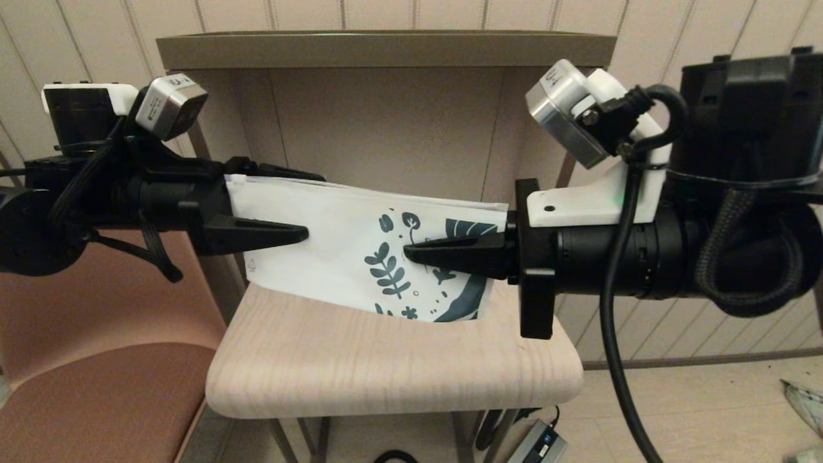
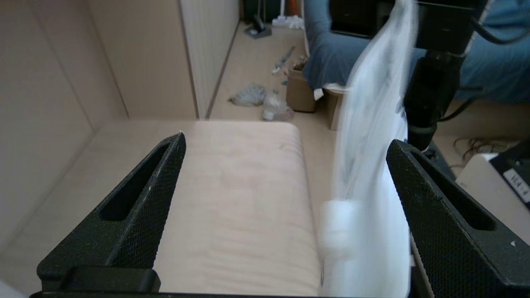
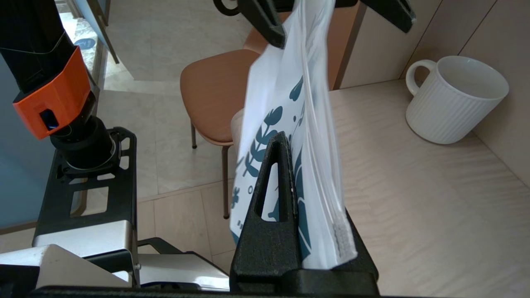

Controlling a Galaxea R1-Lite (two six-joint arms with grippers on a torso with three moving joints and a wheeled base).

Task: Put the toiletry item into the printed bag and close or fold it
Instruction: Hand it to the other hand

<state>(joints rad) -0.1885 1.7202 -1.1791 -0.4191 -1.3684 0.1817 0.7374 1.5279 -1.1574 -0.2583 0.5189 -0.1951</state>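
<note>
The printed bag (image 1: 334, 238), white with teal leaves, hangs upright on edge above the wooden table (image 1: 386, 379). My right gripper (image 1: 411, 252) is shut on its printed end; in the right wrist view the right gripper (image 3: 290, 142) pinches the bag (image 3: 281, 82) between its fingers. My left gripper (image 1: 313, 204) is open and straddles the bag's plain end. In the left wrist view the bag (image 2: 372, 124) hangs close beside one finger (image 2: 418, 194) of the left gripper (image 2: 286, 140), far from the other. The toiletry item is not in view.
A ribbed white mug (image 3: 451, 99) stands on the table by the back wall. A brown chair (image 1: 96, 386) is at the left. A shelf board (image 1: 386, 48) runs overhead. A cable and power adapter (image 1: 537, 444) lie on the floor.
</note>
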